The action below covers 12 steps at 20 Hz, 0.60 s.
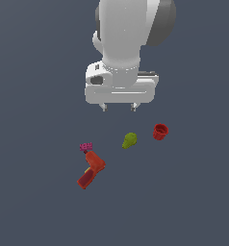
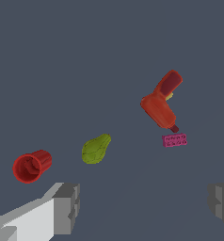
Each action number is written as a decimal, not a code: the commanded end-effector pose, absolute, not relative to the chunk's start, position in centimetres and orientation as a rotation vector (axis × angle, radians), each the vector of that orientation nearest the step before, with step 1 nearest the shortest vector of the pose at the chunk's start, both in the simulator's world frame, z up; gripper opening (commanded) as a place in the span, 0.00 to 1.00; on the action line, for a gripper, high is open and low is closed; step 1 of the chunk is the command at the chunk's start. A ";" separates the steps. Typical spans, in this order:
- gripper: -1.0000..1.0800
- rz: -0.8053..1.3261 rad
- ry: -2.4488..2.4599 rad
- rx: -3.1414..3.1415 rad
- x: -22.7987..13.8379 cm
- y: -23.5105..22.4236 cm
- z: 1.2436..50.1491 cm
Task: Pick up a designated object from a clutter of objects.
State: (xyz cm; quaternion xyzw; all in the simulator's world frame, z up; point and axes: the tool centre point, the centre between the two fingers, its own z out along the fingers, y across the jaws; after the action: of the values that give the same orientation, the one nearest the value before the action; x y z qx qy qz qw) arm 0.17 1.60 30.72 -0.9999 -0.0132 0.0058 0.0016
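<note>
The yellow-green pear-like lump lies on the grey floor, between the red cup on the exterior view's right and the orange-red drill-shaped thing on its left. A tiny magenta studded block touches the drill's tip. My gripper hangs above the floor, behind the lump, open and empty. The wrist view shows the lump, the cup standing upright, the drill, the block and both fingers wide apart.
The floor is a plain dark grey surface with no walls or edges in view. The arm's white body rises above the gripper.
</note>
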 end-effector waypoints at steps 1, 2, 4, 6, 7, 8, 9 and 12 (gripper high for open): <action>0.96 0.018 -0.041 -3.138 0.2 1.6 30.7; 0.96 0.018 -0.041 -3.138 0.2 1.6 30.7; 0.96 0.020 -0.037 -3.133 0.2 1.9 30.8; 0.96 0.022 -0.029 -3.125 0.3 2.5 31.0; 0.96 0.024 -0.025 -3.121 0.4 2.7 31.1; 0.96 0.025 -0.021 -3.118 0.4 3.0 31.2; 0.96 0.025 -0.019 -3.116 0.4 3.1 31.2; 0.96 0.025 -0.018 -3.116 0.4 3.1 31.2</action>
State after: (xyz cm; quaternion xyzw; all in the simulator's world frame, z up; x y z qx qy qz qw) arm 0.44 3.09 31.18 -0.9999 -0.0066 0.0080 0.0125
